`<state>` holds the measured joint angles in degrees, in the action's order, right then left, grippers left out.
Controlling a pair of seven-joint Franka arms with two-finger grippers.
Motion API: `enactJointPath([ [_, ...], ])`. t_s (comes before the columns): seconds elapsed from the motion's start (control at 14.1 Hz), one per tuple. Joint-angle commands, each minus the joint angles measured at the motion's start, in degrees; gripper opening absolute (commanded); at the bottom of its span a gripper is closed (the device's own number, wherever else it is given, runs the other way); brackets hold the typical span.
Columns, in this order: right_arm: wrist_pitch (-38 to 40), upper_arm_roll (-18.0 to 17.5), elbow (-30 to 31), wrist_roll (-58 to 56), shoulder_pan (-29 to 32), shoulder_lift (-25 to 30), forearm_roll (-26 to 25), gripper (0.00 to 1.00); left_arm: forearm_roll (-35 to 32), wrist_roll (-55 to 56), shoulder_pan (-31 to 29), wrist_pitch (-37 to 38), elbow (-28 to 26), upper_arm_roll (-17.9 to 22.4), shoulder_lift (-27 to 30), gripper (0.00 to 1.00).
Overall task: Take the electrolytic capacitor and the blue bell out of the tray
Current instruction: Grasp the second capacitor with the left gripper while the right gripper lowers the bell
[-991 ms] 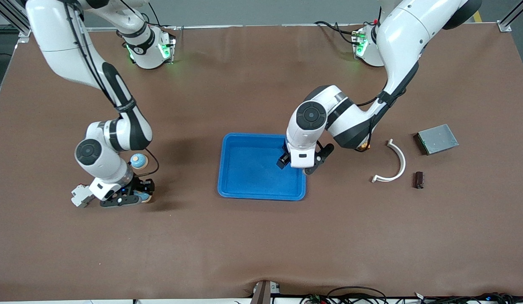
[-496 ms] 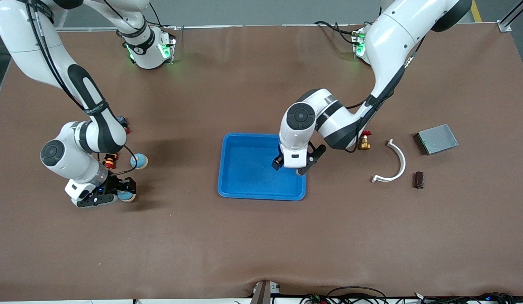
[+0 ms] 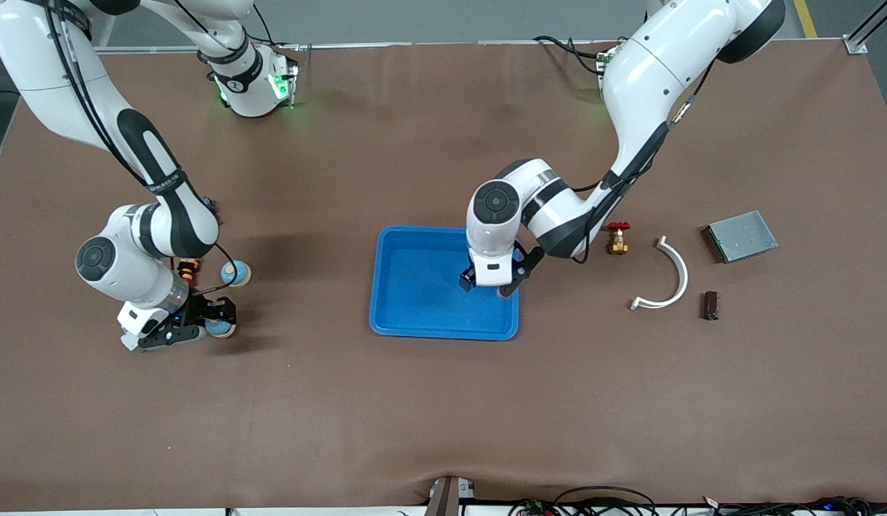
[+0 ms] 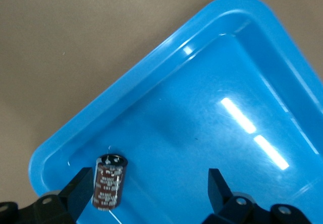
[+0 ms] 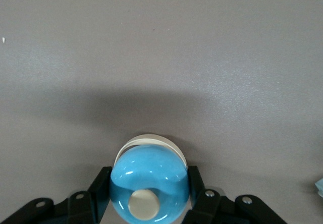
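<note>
- The left gripper [image 3: 491, 282] hangs over the blue tray [image 3: 386, 287] at the middle of the table, above the tray's end that faces the left arm's end of the table; its fingers [image 4: 218, 188] are spread apart with nothing between them.
- A dark brown capacitor [image 4: 109, 182] lies on the tray floor near a tray corner, just beside one finger of the left gripper; whether they touch cannot be told.
- The right gripper [image 3: 200, 322] is toward the right arm's end of the table, its fingers [image 5: 198, 192] closed on either side of a blue bell [image 5: 149, 181] with a cream knob on top.
- In the front view the bell shows at the gripper's tip; whether it rests on the brown table [image 3: 415, 416] or is lifted cannot be told.
- A second blue ball-shaped object [image 3: 236, 272] sits on the table just beside the right arm's wrist, farther from the front camera than the held bell.
- A small orange-and-black part [image 3: 189, 268] lies next to it, partly hidden by the arm.
- Toward the left arm's end of the table lie a brass valve with a red handle [image 3: 617, 238], a white curved strip [image 3: 669, 276], a small dark block [image 3: 711, 304] and a grey flat box [image 3: 741, 236], all apart from one another.
</note>
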<state>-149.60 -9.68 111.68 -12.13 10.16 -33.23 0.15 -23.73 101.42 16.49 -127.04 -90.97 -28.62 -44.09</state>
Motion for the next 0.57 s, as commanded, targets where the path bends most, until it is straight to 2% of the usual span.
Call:
enactJointPath([
  [0.0,-0.35,-1.04,0.29,-1.06,1.09,0.01,0.99,0.00,-1.76,1.32,0.38,-1.02,-0.35,0.41,-0.56,1.00],
  [0.5,-0.17,-0.87,-0.94,-1.14,1.18,-0.70,0.90,0.00,-1.85,2.99,1.17,-1.02,-1.58,0.41,-0.56,1.00],
])
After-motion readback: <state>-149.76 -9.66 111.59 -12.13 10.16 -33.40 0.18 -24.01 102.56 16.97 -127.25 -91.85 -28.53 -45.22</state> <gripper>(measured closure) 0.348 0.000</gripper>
